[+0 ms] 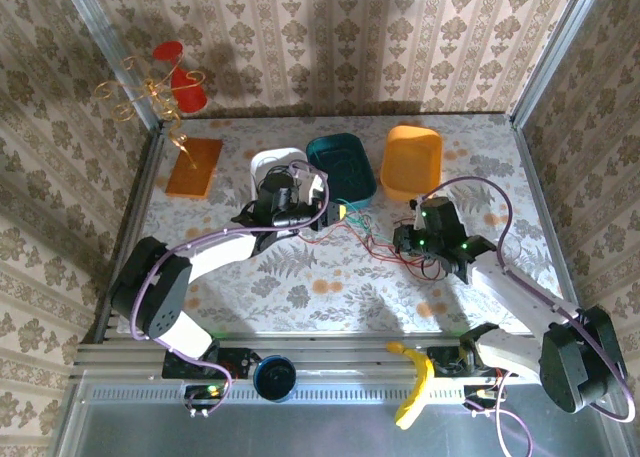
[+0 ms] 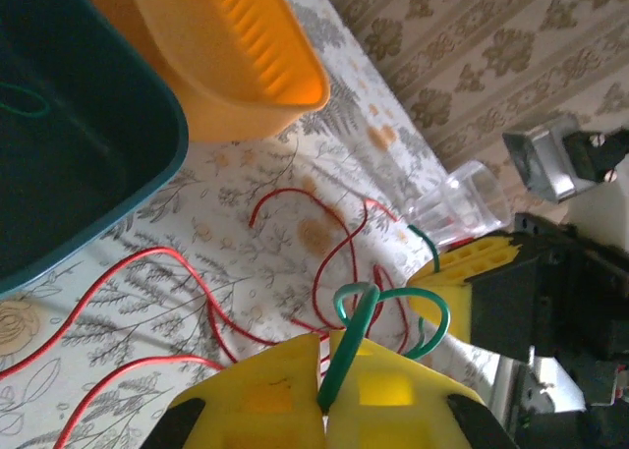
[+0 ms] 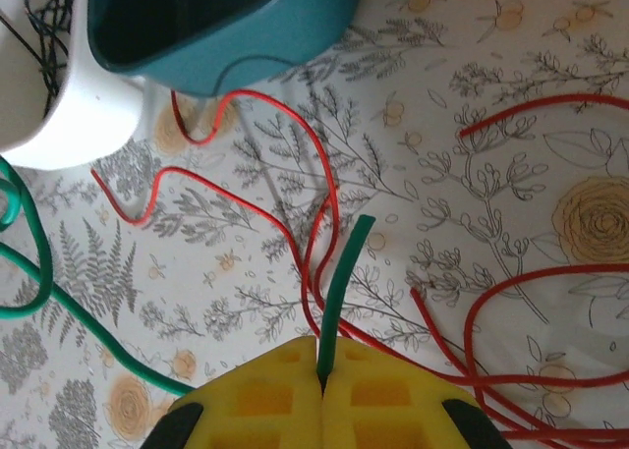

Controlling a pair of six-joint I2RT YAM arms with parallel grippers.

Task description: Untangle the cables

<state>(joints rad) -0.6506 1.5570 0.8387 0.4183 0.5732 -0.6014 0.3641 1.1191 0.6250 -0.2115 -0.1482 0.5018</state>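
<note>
The green cable (image 2: pixel 393 297) is held at two places. My left gripper (image 2: pixel 326 339) is shut on a looped part of it, and my right gripper (image 3: pixel 322 346) is shut on it close to its free end (image 3: pixel 346 257). The red cable (image 3: pixel 324 174) lies in loose curls on the patterned table between both grippers (image 1: pixel 368 235). A black cable (image 3: pixel 41 17) sits inside the white bin (image 3: pixel 59 115). From above, the left gripper (image 1: pixel 338 209) is beside the teal bin (image 1: pixel 342 167) and the right gripper (image 1: pixel 402 239) is a short way to its right.
An orange bin (image 1: pixel 412 160) stands at the back right next to the teal bin, and an orange board (image 1: pixel 193 167) at the back left. A clear plastic cup (image 2: pixel 457 203) lies by the right arm. A banana (image 1: pixel 412 382) rests on the near rail.
</note>
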